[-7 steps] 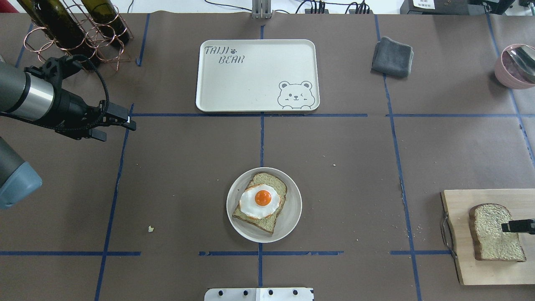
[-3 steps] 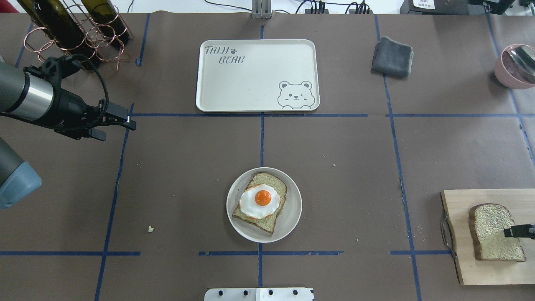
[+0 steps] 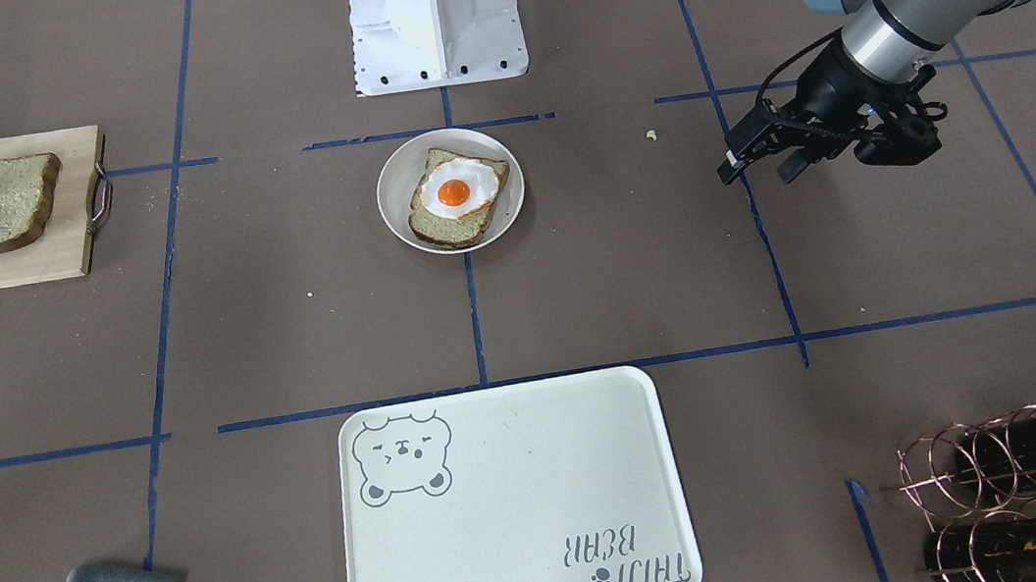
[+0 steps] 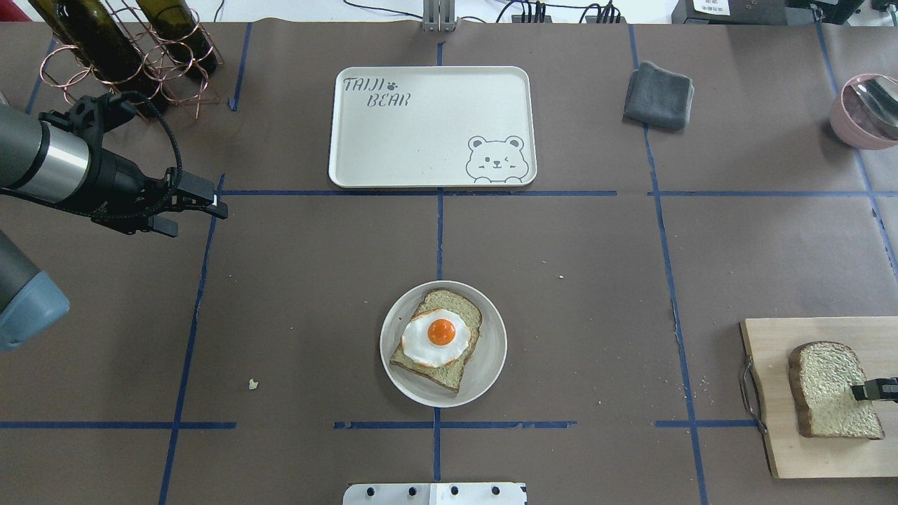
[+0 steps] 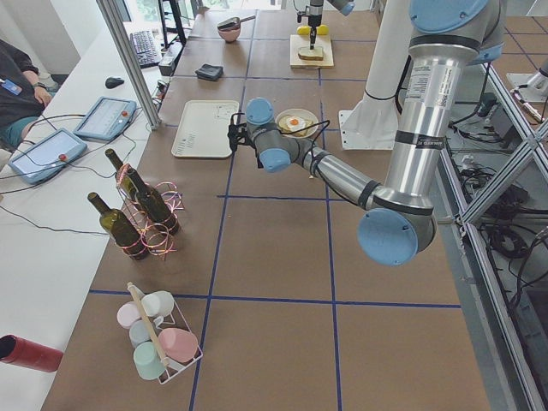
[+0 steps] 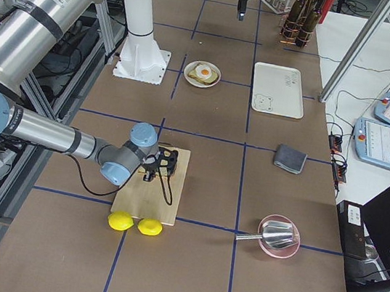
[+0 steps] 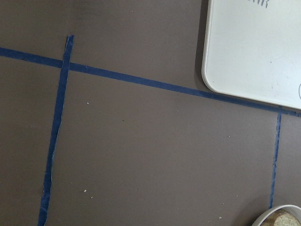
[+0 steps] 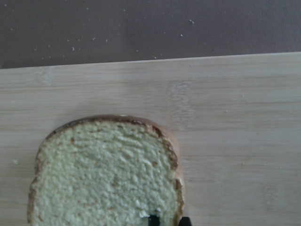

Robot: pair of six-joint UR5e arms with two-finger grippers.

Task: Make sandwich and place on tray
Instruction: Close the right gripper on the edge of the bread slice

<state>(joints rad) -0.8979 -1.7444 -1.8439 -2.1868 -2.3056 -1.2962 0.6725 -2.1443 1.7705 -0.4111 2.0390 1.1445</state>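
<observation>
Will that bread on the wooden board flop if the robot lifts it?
Probably not much: the bread slice looks thick with a brown crust, so likely fairly stiff. Its spongy crumb may dent if squeezed hard. Lying flat on the cutting board, it shouldn't roll.

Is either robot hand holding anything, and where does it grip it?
Left gripper holds nothing. Right gripper straddles the crust edge of the bread slice on the cutting board; whether it clamps cannot be told.
</observation>
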